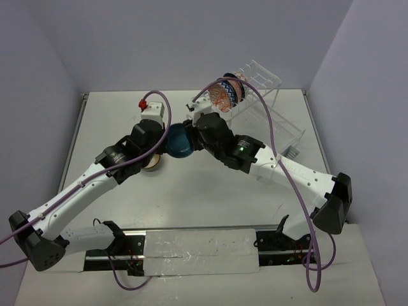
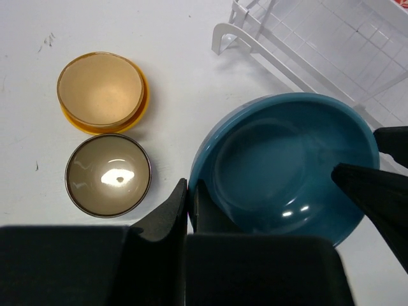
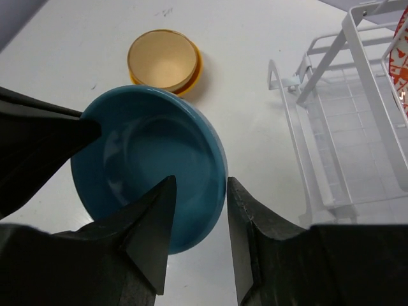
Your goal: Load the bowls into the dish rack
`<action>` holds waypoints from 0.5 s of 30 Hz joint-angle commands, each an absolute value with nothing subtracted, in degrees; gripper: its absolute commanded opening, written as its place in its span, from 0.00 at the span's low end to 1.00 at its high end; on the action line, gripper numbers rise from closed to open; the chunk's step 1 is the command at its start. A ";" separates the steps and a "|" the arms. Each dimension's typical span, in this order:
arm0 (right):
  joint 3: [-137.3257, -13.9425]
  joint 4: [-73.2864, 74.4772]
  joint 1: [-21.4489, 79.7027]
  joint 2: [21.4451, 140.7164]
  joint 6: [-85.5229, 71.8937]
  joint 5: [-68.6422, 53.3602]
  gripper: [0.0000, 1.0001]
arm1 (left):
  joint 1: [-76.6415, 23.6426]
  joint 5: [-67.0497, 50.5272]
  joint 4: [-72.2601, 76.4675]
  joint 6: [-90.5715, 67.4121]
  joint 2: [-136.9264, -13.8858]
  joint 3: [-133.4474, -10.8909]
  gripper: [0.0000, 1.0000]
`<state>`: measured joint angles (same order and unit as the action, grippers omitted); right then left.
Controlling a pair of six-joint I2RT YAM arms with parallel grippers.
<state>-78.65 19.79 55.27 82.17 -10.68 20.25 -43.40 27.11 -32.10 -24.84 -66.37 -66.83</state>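
Left of the middle of the tabletop point(image 1: 210, 197), a glossy tan bowl point(image 2: 108, 173) with a dark rim sits upright. Just beyond it, toward the far edge, a cream bowl point(image 2: 99, 86) is nested inside an orange-yellow bowl point(image 2: 144, 105). The two groups are close together but not touching. From above, the left arm hides most of them.

The left gripper point(image 2: 190, 188) is next. Its fingers are pressed nearly together on the left rim of the blue bowl point(image 2: 287, 166), one finger outside the wall and one just inside, with only a thin slit between them.

The blue bowl is open side up above the middle of the tabletop, a little toward the far edge and between the two wrists. It looks slightly tilted in the right wrist view. Its base is held well clear of the surface.

The right gripper point(image 3: 199, 182) is at the opposite rim with its fingers spread. One fingertip hangs over the bowl's inside and the other is outside the wall, with a strip of bare table showing between that outer finger and the rim. It straddles the rim without clamping it.

The dish rack point(image 1: 268, 89) stands at the far right corner, close to the blue bowl's right side. Two patterned bowls point(image 1: 226, 94), one blue-zigzag and one reddish, stand on edge at its left end.
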 commanded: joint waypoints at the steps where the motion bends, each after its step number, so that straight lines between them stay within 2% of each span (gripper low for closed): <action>1: -82.09 21.71 55.55 83.58 -11.69 23.81 0.44 | -44.12 27.86 -28.57 -24.43 -63.81 -69.26 0.00; 11: -81.56 21.71 55.55 82.44 -11.60 26.72 0.44 | -44.30 29.27 -29.18 -24.61 -64.16 -68.73 0.00; 15: -81.65 21.80 55.63 82.62 -11.69 26.28 0.38 | -44.21 29.00 -28.92 -24.70 -63.63 -68.47 0.00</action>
<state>-79.72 22.11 55.27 83.59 -10.87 24.84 -43.97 28.12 -31.97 -24.69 -65.34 -66.83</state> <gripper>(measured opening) 0.398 0.044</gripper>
